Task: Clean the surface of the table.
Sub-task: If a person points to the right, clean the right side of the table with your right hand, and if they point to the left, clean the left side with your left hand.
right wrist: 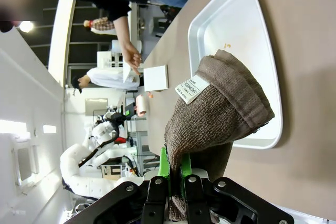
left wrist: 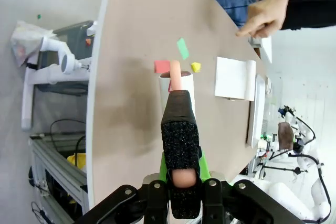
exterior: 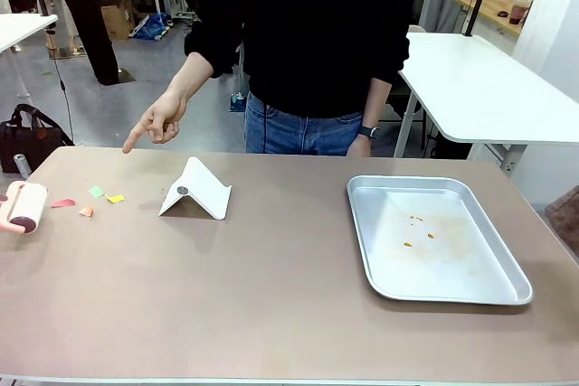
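Tabletop [exterior: 271, 314], beige-brown and matte, runs across my front view from my side to the person standing at the far edge. Toward its left end four bits of paper lie close together: a pink scrap [exterior: 63, 202], a green scrap [exterior: 96, 192], a yellow scrap [exterior: 115, 198] and an orange scrap [exterior: 86, 211]. The person's hand [exterior: 161, 119] hangs above the far edge there, index finger pointing down. Just right of the scraps a folded white card [exterior: 194, 192] stands like a small tent. Well apart from it, on the right half, sits a silver tray [exterior: 493, 264] with a few orange crumbs [exterior: 416, 232] inside.

On my left wrist camera the left tool [left wrist: 179, 114] is clamped on the pink handle of a lint roller [left wrist: 178, 85]. Its white roll reaches out past the fingertips and ends just short of the pink scrap. From the front, the roller sits at the tabletop's left end. I cannot tell whether the roll touches the surface.

On my right wrist camera the right tool [right wrist: 175, 177] is closed on a brown cloth [right wrist: 220, 108] with a white label. The cloth bunches up in front of the tray, and I cannot tell whether it touches anything.
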You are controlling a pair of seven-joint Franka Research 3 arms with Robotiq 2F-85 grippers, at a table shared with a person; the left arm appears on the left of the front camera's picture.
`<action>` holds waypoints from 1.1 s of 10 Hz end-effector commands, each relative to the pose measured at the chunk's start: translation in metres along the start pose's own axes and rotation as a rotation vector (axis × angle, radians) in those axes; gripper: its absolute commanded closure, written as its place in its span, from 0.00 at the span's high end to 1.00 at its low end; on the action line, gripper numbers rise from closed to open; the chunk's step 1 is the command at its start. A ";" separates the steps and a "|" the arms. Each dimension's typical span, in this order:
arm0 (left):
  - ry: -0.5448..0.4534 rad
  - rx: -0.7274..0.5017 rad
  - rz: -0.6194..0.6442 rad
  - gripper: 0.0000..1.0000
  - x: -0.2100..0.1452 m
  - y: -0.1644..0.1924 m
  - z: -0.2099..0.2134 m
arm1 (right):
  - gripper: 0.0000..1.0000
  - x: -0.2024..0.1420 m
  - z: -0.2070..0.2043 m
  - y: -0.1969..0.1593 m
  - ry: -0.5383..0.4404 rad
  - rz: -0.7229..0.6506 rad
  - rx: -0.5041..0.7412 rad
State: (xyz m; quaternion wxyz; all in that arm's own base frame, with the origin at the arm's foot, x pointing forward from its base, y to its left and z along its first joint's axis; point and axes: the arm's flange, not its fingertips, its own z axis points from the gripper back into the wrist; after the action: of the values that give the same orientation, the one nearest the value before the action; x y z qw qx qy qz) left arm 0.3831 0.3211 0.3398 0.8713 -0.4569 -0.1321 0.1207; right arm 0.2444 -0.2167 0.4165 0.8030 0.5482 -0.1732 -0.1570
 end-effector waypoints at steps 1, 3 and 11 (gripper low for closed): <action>-0.002 0.032 0.074 0.22 0.005 -0.001 0.002 | 0.00 -0.001 0.001 0.002 0.003 0.009 0.011; 0.003 0.063 0.094 0.22 0.006 0.002 -0.005 | 0.00 -0.001 0.001 0.002 0.003 0.009 0.011; 0.048 0.113 0.085 0.22 0.005 -0.005 -0.049 | 0.00 -0.001 0.001 0.002 0.003 0.009 0.011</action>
State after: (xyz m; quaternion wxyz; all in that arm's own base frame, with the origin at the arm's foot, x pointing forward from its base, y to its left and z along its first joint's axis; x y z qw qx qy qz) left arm 0.4073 0.2939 0.3288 0.8824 -0.4376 -0.1014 0.1402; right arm 0.2443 -0.2167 0.4165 0.8029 0.5483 -0.1731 -0.1570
